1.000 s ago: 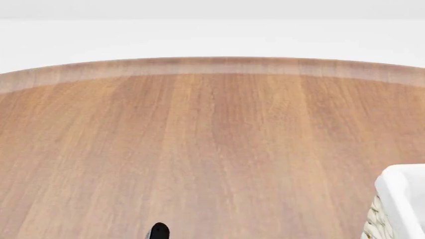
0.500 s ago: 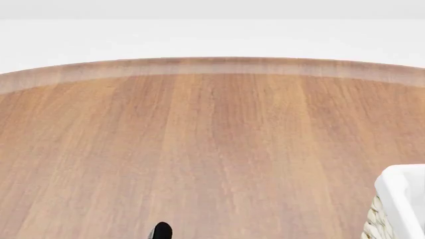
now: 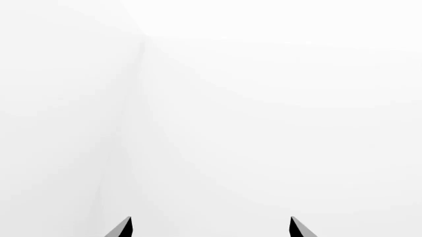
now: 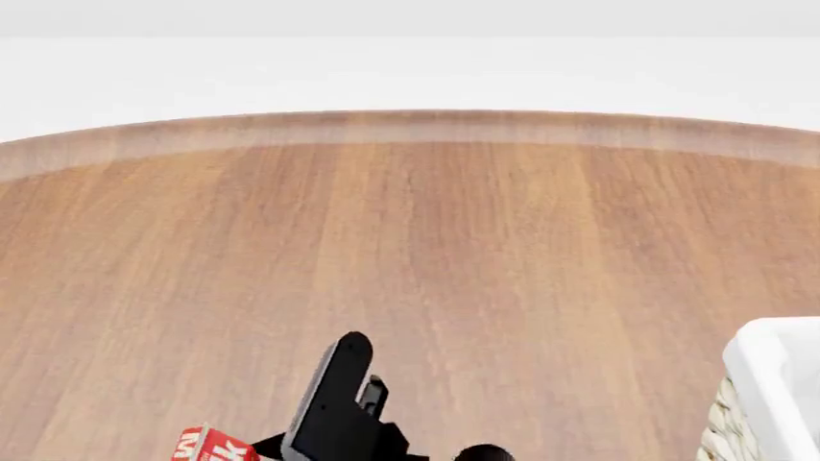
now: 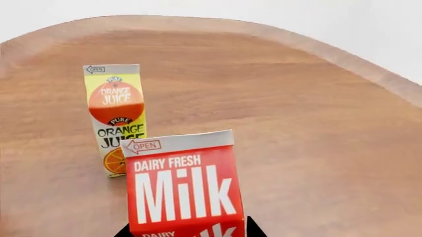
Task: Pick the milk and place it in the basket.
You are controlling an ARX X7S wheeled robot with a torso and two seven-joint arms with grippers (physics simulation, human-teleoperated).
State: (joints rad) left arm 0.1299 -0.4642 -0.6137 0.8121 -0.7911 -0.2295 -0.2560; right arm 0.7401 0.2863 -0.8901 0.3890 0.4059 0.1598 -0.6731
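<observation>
I had the milk carton between the fingers of my right tool. In the right wrist view its red face filled the near foreground, with a dark fingertip showing at each lower corner, so I judged the tool closed on it. The head view showed only a red corner of the carton at the bottom edge, beside the dark arm, so I could not tell if it was clear of the wooden table. The orange juice carton stood upright on the table behind it. The wicker basket sat at the far right, well apart from the carton, so carrying across and releasing remained. My left tool faced blank white, its tips spread wide and empty. Half a second earlier, the head view showed only a small dark tip; now arm and carton had risen into view.
</observation>
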